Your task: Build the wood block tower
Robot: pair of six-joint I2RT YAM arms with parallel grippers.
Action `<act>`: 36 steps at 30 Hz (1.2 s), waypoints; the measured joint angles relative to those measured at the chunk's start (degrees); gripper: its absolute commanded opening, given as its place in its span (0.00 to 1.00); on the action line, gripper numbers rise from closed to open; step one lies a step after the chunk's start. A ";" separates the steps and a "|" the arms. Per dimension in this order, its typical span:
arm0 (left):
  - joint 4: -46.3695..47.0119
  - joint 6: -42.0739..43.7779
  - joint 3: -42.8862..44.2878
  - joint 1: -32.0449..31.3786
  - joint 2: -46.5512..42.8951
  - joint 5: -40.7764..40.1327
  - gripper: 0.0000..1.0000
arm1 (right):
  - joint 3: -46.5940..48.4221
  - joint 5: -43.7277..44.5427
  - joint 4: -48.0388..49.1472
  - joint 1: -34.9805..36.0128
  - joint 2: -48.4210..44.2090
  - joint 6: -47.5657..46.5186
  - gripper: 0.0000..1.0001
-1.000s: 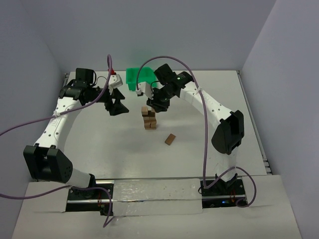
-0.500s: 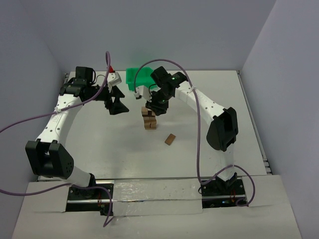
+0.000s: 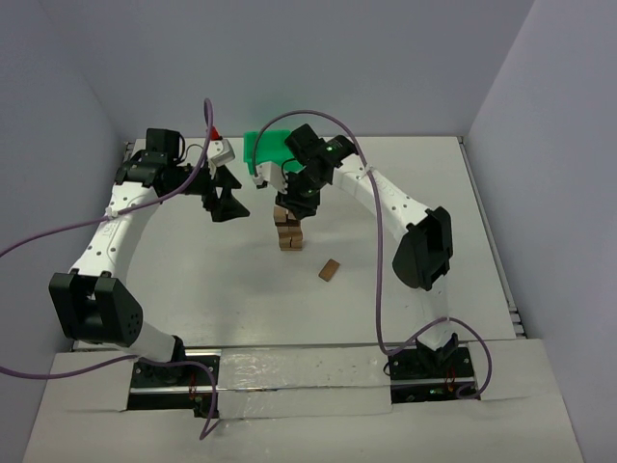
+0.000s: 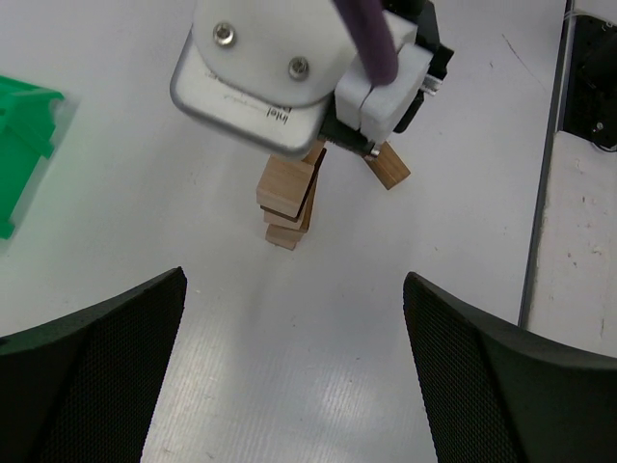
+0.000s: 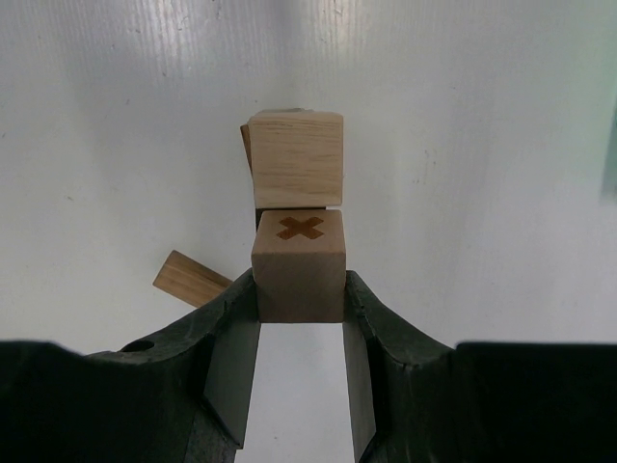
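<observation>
The wood block tower (image 3: 288, 232) stands mid-table, a small stack of tan and darker blocks; it also shows in the left wrist view (image 4: 287, 198) and in the right wrist view (image 5: 295, 159). My right gripper (image 5: 299, 289) is shut on a tan cube with a brown X (image 5: 300, 262) and holds it just above the tower (image 3: 292, 204). A loose wooden bar (image 3: 330, 270) lies on the table to the tower's right, seen too in the right wrist view (image 5: 190, 279). My left gripper (image 3: 228, 203) is open and empty, left of the tower.
A green plastic bin (image 3: 262, 149) stands at the back behind the tower, its corner also in the left wrist view (image 4: 24, 135). White table surface (image 3: 193, 280) surrounds the stack. Grey walls close the back and sides.
My right gripper has moved slightly with the cube, still over the tower. The left arm has shifted slightly and then held still.
</observation>
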 measured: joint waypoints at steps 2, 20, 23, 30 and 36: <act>0.04 -0.11 0.11 0.00 0.00 0.05 0.99 | 0.39 0.07 -0.15 0.18 0.70 0.00 0.09; -0.25 -0.13 0.93 0.01 1.03 0.23 0.99 | 2.30 0.95 -0.69 1.42 2.40 0.22 0.29; -0.30 -0.12 1.16 0.02 1.19 0.33 0.99 | 2.30 1.21 -0.72 1.58 2.40 0.22 0.34; -0.48 -0.13 1.42 0.02 1.29 0.78 0.99 | 2.28 1.94 -0.71 1.65 2.40 0.23 0.46; -0.46 -0.17 1.42 0.02 1.29 0.79 0.99 | 2.28 2.36 -0.69 1.67 2.40 0.24 0.53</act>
